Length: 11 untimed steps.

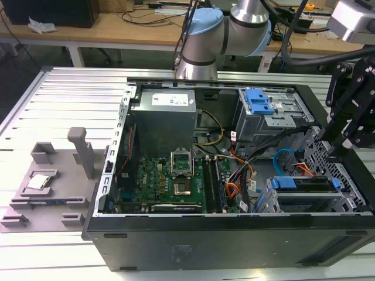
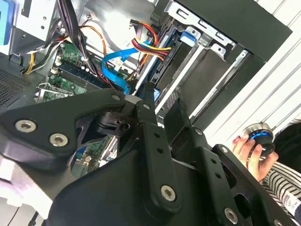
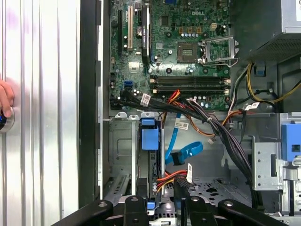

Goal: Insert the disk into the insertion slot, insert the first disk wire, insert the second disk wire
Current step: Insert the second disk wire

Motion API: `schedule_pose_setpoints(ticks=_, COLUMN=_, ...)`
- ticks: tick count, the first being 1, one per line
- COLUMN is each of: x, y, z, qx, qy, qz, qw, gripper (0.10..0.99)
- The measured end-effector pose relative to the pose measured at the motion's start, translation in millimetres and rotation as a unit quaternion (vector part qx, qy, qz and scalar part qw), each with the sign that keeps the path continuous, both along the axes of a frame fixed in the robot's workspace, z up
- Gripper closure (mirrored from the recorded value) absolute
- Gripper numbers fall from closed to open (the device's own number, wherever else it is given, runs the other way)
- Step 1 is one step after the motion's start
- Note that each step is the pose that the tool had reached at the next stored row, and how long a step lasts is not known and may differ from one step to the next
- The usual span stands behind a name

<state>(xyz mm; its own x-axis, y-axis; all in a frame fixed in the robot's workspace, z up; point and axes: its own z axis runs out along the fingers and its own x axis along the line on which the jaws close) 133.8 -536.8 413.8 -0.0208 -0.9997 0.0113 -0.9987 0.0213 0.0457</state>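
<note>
The disk (image 1: 304,180) sits in the insertion slot (image 1: 307,203), at the exterior view's lower right. We judge it rigid, dense and shock-sensitive, best held by its blue carrier edges. The gripper (image 3: 161,190) hovers above the slot, fingers parted, holding nothing.

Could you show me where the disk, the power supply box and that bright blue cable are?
the disk (image 1: 285,182), exterior view, on its carrier's blue end tab.
the power supply (image 1: 163,126), exterior view, on its grey face below the sticker.
the blue cable (image 3: 190,150), first wrist view, on its looped stretch.
</note>
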Motion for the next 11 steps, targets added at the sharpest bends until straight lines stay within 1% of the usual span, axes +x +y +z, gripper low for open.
schedule_pose_setpoints(ticks=1, x=-2.9, y=0.0, z=0.0, qx=0.0, qy=0.0, qz=0.0, qw=1.0, gripper=0.725)
schedule_pose_setpoints(ticks=5, x=-9.2, y=0.1, z=0.0, qx=0.0, qy=0.0, qz=0.0, qw=1.0, gripper=0.725)
schedule_pose_setpoints(ticks=8, x=-11.5, y=2.3, z=0.0, qx=0.0, qy=0.0, qz=0.0, qw=1.0, gripper=0.725)
schedule_pose_setpoints(ticks=11, x=-13.4, y=6.1, z=-0.1, qx=0.0, qy=0.0, qz=0.0, qw=1.0, gripper=0.725)
